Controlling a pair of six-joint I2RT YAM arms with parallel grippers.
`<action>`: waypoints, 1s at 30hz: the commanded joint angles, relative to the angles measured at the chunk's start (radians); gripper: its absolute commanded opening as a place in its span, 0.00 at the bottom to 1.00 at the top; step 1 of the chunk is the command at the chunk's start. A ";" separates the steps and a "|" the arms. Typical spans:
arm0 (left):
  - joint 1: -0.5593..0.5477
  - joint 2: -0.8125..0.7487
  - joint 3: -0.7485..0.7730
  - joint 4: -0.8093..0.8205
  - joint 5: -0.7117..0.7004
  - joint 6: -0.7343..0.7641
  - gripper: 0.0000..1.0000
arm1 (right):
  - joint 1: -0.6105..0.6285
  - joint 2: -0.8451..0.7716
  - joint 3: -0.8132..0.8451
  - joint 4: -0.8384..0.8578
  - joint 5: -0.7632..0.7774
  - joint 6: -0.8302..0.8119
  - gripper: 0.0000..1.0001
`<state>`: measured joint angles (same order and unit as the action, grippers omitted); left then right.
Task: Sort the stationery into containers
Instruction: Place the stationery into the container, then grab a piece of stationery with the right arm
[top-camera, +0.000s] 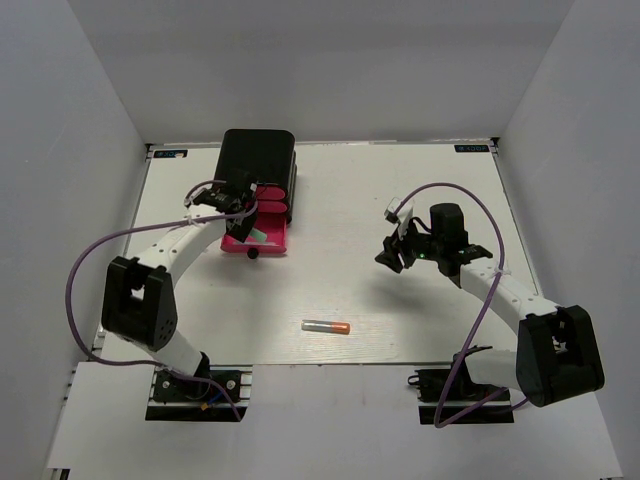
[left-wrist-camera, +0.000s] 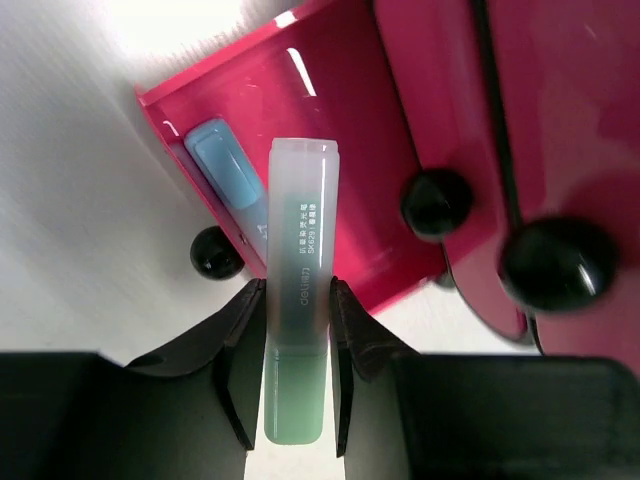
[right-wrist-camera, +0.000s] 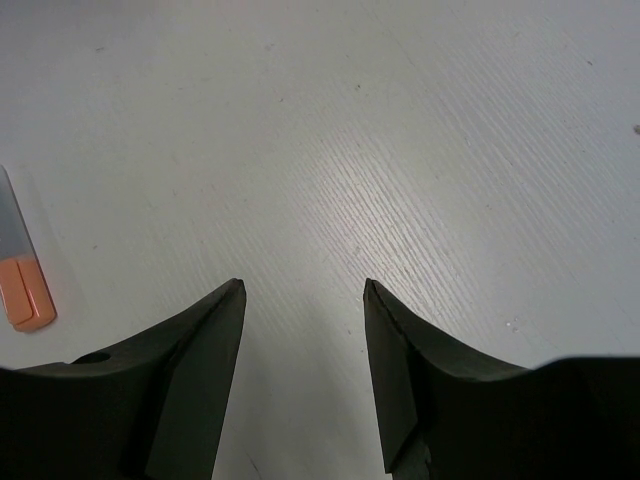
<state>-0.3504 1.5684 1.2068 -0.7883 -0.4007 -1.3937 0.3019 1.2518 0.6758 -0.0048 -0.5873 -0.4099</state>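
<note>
The black box (top-camera: 258, 160) with pink drawers stands at the back left. Its lowest drawer (top-camera: 270, 240) is pulled out. My left gripper (left-wrist-camera: 297, 300) is shut on the green stick (left-wrist-camera: 298, 290) and holds it over that open drawer (left-wrist-camera: 330, 110). It shows in the top view too (top-camera: 245, 205). A light blue stick (left-wrist-camera: 228, 175) lies in the drawer. The grey stick with the orange tip (top-camera: 325, 326) lies on the table near the front middle; its orange tip also shows in the right wrist view (right-wrist-camera: 24, 292). My right gripper (top-camera: 392, 254) is open and empty above the table (right-wrist-camera: 304, 290).
Black knobs (left-wrist-camera: 436, 202) of the upper drawers sit right of the green stick, the open drawer's knob (left-wrist-camera: 216, 252) to its left. The white table (top-camera: 400, 190) is walled by white panels on three sides.
</note>
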 joint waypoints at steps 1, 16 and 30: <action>0.020 0.038 0.043 -0.065 -0.020 -0.159 0.00 | -0.009 -0.023 -0.002 0.031 -0.020 0.013 0.57; 0.039 0.016 0.046 0.018 0.048 -0.133 0.72 | -0.003 0.012 0.037 -0.153 -0.253 -0.261 0.90; 0.030 -0.589 -0.464 0.380 0.292 0.372 0.03 | 0.386 0.116 -0.004 -0.169 -0.212 -0.406 0.90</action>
<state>-0.3172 1.0992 0.8467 -0.5148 -0.2047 -1.1492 0.6018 1.3548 0.7151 -0.2951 -0.8841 -0.8787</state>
